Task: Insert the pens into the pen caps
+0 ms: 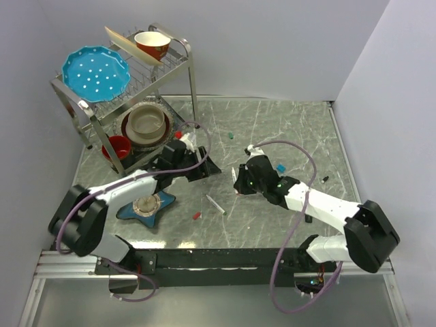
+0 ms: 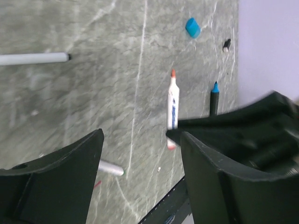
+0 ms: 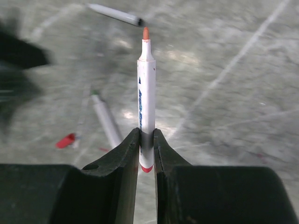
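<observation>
The red-tipped pen [image 3: 146, 88] is uncapped. The right gripper [image 3: 146, 135] pinches its white barrel near the red butt end, jaws narrow on it, the tip sticking out past the fingers. On the table [image 1: 272, 122] beside it lie a green-tipped pen [image 3: 105, 119] with the red cap [image 3: 65, 140] near its tail, a black-tipped pen [image 3: 114, 14] farther off, and a darker blue-tipped pen [image 2: 214, 98] under the right forearm. The left gripper [image 2: 140, 140] faces the held pen, jaws wide and holding nothing.

The blue cap [image 1: 281, 167] and black cap [image 1: 325, 178] lie toward the right wall, well apart. The green cap [image 1: 231, 135] sits alone farther back.

The wire rack [image 1: 184, 58] fills the far left corner. Its top shelf holds a blue dotted plate [image 1: 95, 71] and a red bowl [image 1: 152, 44]. Below are a grey bowl [image 1: 148, 121] and a red cup [image 1: 119, 146]. A blue star-shaped dish [image 1: 163, 199] lies by the left arm.

The tabletop is grey, marbled stone with pale veins.
</observation>
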Tool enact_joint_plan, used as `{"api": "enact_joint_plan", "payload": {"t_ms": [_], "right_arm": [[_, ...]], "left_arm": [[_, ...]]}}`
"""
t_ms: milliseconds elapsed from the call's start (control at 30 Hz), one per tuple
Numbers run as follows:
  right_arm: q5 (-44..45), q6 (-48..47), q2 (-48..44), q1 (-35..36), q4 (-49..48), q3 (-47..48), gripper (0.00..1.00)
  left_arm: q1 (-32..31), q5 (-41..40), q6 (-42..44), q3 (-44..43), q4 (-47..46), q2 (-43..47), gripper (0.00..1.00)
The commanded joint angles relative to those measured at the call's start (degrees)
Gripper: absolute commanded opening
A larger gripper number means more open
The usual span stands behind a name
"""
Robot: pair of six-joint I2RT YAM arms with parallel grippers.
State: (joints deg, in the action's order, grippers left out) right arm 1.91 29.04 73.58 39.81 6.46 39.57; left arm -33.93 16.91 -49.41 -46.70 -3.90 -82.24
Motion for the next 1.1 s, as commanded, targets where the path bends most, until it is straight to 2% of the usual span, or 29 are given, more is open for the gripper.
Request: {"api": "enact_joint_plan", "payload": {"t_ms": [0, 267, 467, 567, 600, 667, 700, 767, 800, 900, 1067], "right_arm": [[0.0, 3.0, -3.4, 2.2, -4.6, 0.0, 0.16], [0.5, 4.2, -5.0, 5.4, -4.7, 0.6, 0.16], [0.8, 5.2, -6.4, 6.6, -5.7, 0.6, 0.16], [0.2, 5.3, -6.5, 6.9, -5.8, 0.8, 0.16], [-0.2, 5.3, -6.5, 6.8, -5.9, 0.8, 0.17], [-1.1, 5.1, -7.0, 7.0, -5.8, 0.6, 0.19], [-1.5, 5.1, -7.2, 7.0, -5.9, 0.5, 0.24], [-1.7, 4.9, -8.6, 7.0, -5.9, 0.0, 0.31], [-3.0, 4.8, -9.2, 7.0, -5.8, -0.3, 0.38], [-6.7, 4.8, -12.4, 7.0, -6.4, -2.6, 0.52], [-11.5, 6.6, -18.6, 6.9, -11.3, -7.0, 0.55]], "left_arm": [[-2.3, 3.0, -1.0, -4.3, -7.7, -3.9, 0.71], [-3.2, 1.7, -0.2, -5.4, -9.5, -6.1, 0.71], [-3.5, 2.5, -0.9, -4.4, -10.3, -7.3, 0.65], [-3.7, 4.8, -1.7, -3.6, -12.3, -7.4, 0.52], [-3.7, 5.5, -1.8, -3.3, -12.8, -7.3, 0.40], [-3.7, 8.3, -2.3, -3.1, -14.2, -7.1, 0.24], [-3.7, 9.5, -2.3, -2.8, -14.7, -6.9, 0.11], [-3.7, 12.6, -2.5, -2.3, -16.4, -6.4, 0.01], [-3.7, 13.7, -2.4, -1.7, -16.7, -5.6, 0.01], [-3.7, 18.4, -2.2, -1.0, -18.9, -3.7, 0.01], [-3.7, 23.8, -4.1, 0.8, -23.2, -0.7, 0.01]]}}
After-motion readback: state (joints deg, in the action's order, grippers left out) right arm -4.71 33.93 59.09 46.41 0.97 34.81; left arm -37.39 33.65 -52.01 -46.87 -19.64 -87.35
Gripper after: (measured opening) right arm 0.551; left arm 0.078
